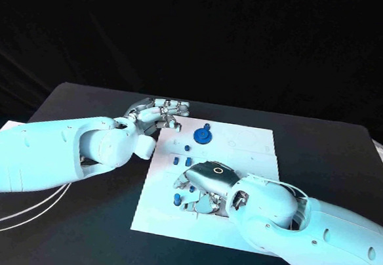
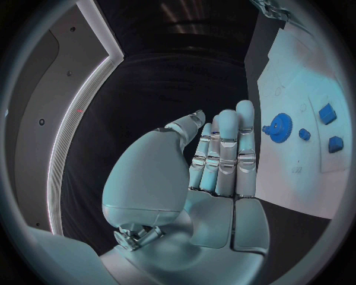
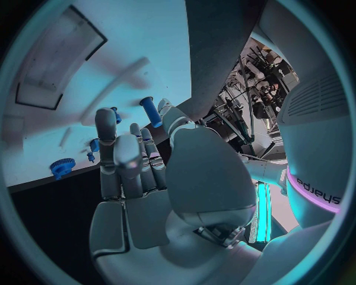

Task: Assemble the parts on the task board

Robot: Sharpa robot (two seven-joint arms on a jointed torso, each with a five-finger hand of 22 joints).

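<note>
The white rectangular task board is laid flat in the middle of the black table. A round blue toothed gear part is seen on the board's far portion, with smaller blue block parts lying near it.

The left hand is held just beside the board's far left corner, over the table. In the left wrist view its silver fingers are stretched out straight and pressed side by side, and nothing is held in them.

The right hand is placed over the near middle of the board. A blue cylindrical peg is seen at its fingertips in the right wrist view; the peg is not pinched but merely stands on the board beyond them. A small blue part lies on the board just beside that hand.
</note>
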